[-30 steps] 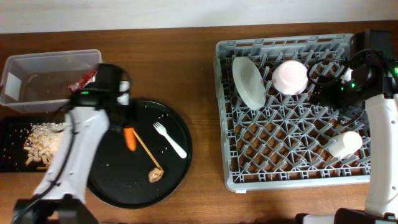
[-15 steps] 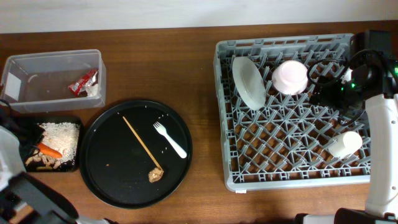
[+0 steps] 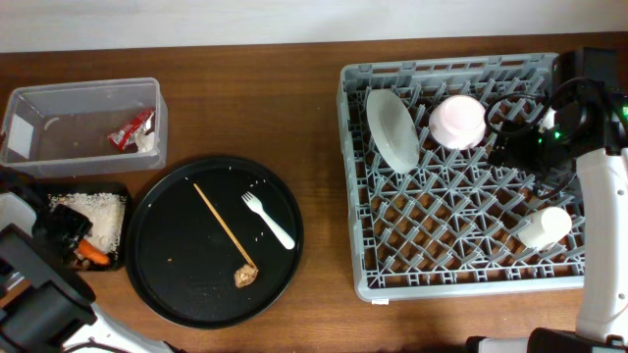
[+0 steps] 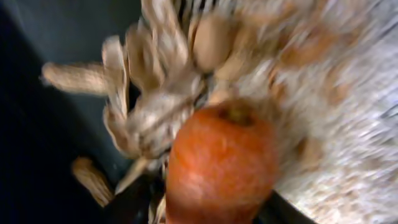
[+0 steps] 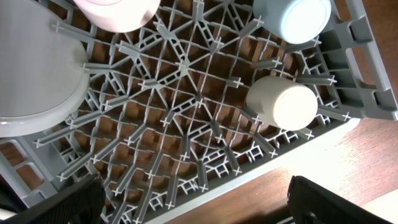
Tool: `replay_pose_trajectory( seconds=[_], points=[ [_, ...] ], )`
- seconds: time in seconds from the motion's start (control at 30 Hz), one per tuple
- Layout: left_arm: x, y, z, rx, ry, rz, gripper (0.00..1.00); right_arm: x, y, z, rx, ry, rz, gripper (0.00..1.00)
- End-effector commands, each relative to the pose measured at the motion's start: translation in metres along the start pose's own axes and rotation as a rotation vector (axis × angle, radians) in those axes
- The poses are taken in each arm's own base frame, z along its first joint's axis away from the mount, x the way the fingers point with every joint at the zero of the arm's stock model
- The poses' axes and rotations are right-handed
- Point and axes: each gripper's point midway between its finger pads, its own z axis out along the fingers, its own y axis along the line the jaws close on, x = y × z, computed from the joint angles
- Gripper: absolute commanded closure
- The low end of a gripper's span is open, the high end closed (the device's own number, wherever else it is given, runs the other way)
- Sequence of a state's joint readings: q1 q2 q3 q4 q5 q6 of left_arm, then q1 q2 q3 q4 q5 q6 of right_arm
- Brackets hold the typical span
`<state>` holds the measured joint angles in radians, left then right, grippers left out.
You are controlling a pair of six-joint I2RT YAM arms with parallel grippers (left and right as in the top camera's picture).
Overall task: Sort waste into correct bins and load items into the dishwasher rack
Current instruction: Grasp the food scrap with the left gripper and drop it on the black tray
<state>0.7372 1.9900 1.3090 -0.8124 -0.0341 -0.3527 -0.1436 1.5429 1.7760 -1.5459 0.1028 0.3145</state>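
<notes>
My left gripper (image 3: 74, 235) is low over the shallow black tray (image 3: 98, 186), opening around the small orange carrot (image 3: 93, 253). In the left wrist view the carrot (image 4: 217, 162) fills the space between the fingers, just above beige food scraps (image 4: 155, 93). The clear tub (image 3: 59, 98) holds the red wrapper (image 3: 130, 128) and white napkin (image 3: 149, 142). The grey rack (image 3: 358, 284) holds the white plate (image 3: 391, 127), pinkish bowl (image 3: 457, 121) and white cup (image 3: 545, 226). The light-blue cup (image 5: 292, 18) shows in the right wrist view. My right gripper (image 5: 199, 205) is open and empty above the rack.
The large round black tray (image 3: 177, 284) holds the white fork (image 3: 268, 219), the wooden chopstick (image 3: 224, 230) and a small beige food chunk (image 3: 244, 277). Bare wooden table lies between the round tray and the rack.
My left arm has swung left from the round tray to the shallow black tray, carrying the carrot. The right arm has not moved.
</notes>
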Motion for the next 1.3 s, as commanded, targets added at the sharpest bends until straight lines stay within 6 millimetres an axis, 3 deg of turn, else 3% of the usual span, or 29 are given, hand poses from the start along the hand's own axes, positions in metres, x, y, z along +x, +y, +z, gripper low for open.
replay_pose_trajectory(
  seconds=[0.0,0.17,0.3,0.33,0.37,0.43,0.5,0.53,0.63,0.77,0.93,1.0,1.07,1.13,1.23,1.27],
  points=[
    [-0.021,-0.006,-0.03,0.028,-0.046,-0.01,0.48,0.002,-0.001,0.001,0.002,0.011,0.002,0.04],
    [-0.036,-0.014,-0.097,0.098,-0.184,-0.008,0.4,0.002,-0.001,0.001,0.003,0.011,0.002,0.04],
    [-0.006,-0.044,-0.111,0.15,-0.132,0.083,0.4,0.001,0.0,0.001,0.001,0.008,0.003,0.04],
    [0.011,-0.063,-0.112,0.159,-0.101,0.165,0.4,0.001,0.0,0.001,0.001,0.008,0.003,0.04],
    [0.039,-0.09,-0.115,0.191,-0.054,0.28,0.4,0.002,0.0,0.001,0.001,0.009,0.003,0.04],
    [0.092,-0.123,-0.118,0.179,0.024,0.484,0.4,0.002,0.0,0.001,0.002,0.008,0.003,0.04],
    [0.147,-0.137,-0.121,0.135,0.124,0.659,0.39,0.001,0.0,0.001,0.002,0.008,0.003,0.04],
    [0.199,-0.138,-0.125,0.075,0.223,0.799,0.33,0.001,-0.001,0.001,0.002,0.007,0.003,0.04],
    [0.265,-0.135,-0.121,-0.008,0.314,0.992,0.31,0.001,-0.001,0.001,0.005,0.006,0.003,0.04],
    [0.315,-0.11,-0.093,-0.11,0.39,1.105,0.29,0.001,-0.001,0.001,0.005,0.008,0.002,0.04],
    [0.344,-0.077,-0.049,-0.173,0.425,1.173,0.24,0.002,-0.001,0.001,0.006,0.009,0.003,0.04],
    [0.345,-0.074,-0.037,-0.165,0.413,1.16,0.23,0.002,-0.001,0.001,0.006,0.01,0.003,0.04],
    [0.345,-0.084,-0.024,-0.11,0.369,1.165,0.25,0.002,-0.001,0.001,0.006,0.01,0.003,0.04],
    [0.345,-0.093,-0.021,-0.08,0.342,1.153,0.36,0.002,-0.001,0.001,0.006,0.01,0.003,0.04],
    [0.345,-0.095,-0.02,-0.072,0.335,1.154,0.78,0.002,-0.001,0.001,0.006,0.011,0.003,0.04],
    [0.344,-0.096,-0.021,-0.07,0.334,1.152,0.84,0.002,-0.001,0.001,0.006,0.011,0.002,0.04]
  ],
)
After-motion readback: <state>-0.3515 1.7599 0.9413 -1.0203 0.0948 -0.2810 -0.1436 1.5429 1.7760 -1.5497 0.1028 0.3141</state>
